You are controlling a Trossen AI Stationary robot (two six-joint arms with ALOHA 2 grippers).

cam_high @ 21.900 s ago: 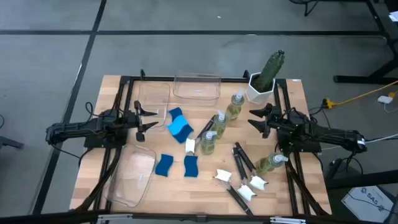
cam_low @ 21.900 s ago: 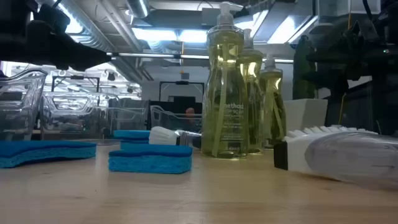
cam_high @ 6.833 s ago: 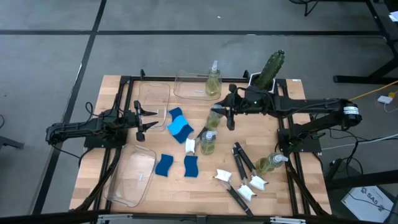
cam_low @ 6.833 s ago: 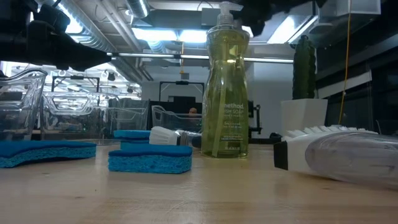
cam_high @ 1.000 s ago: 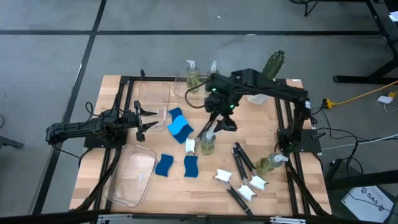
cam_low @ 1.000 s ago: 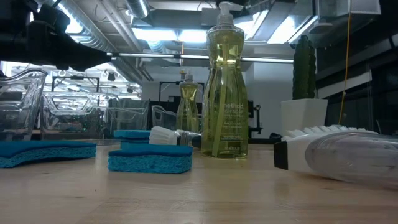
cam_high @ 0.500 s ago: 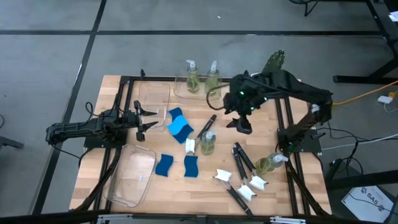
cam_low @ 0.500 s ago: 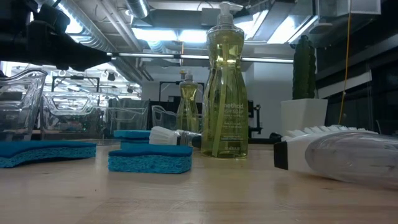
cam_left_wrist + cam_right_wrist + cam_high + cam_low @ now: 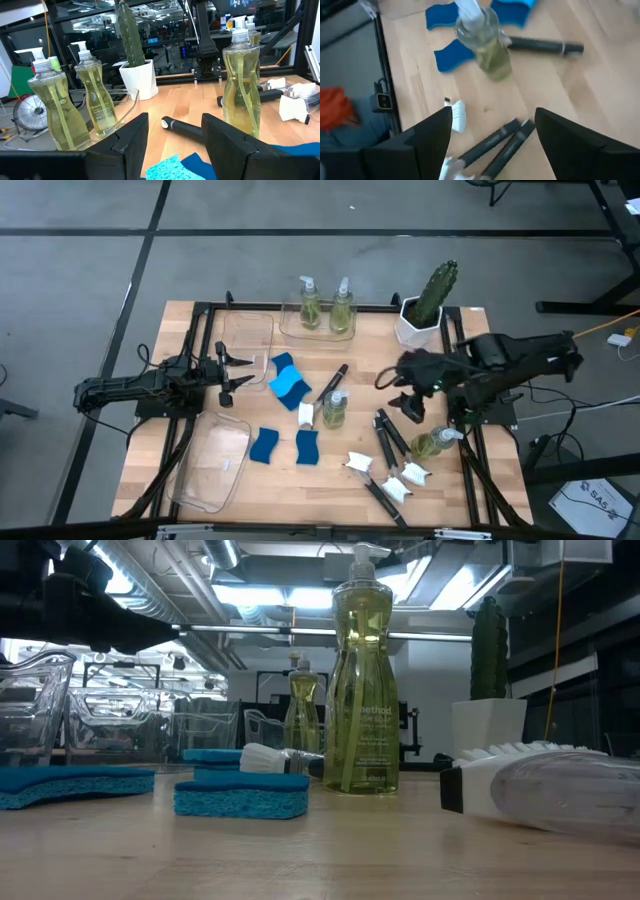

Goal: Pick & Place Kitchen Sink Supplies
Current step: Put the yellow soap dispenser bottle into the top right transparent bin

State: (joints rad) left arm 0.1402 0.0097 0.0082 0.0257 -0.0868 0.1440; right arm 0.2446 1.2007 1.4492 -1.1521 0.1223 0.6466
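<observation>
Two yellow-green soap bottles (image 9: 310, 303) (image 9: 343, 304) stand upright in the far clear bin (image 9: 318, 330). A third bottle (image 9: 334, 409) stands mid-table, and a fourth (image 9: 434, 443) stands near the right edge. Blue sponges (image 9: 288, 380) (image 9: 265, 445) (image 9: 307, 447) lie flat at left-centre. Black-handled brushes (image 9: 330, 384) (image 9: 390, 435) (image 9: 385, 485) lie on the wood. My right gripper (image 9: 405, 396) (image 9: 492, 150) is open, hovering right of the mid-table bottle (image 9: 484, 40) and above the paired brush handles (image 9: 500, 144). My left gripper (image 9: 232, 370) (image 9: 175, 145) waits open at the left.
A cactus in a white pot (image 9: 428, 305) stands at the far right. One clear bin (image 9: 247, 335) sits at far left and another (image 9: 215, 460) at the near left corner. Bare wood shows between the mid-table bottle and the far bin.
My right arm has drawn back from beside the far bin toward the table's right edge and a little toward the near edge, now over the brush handles. Both bottles in the far bin have stayed upright where they were.
</observation>
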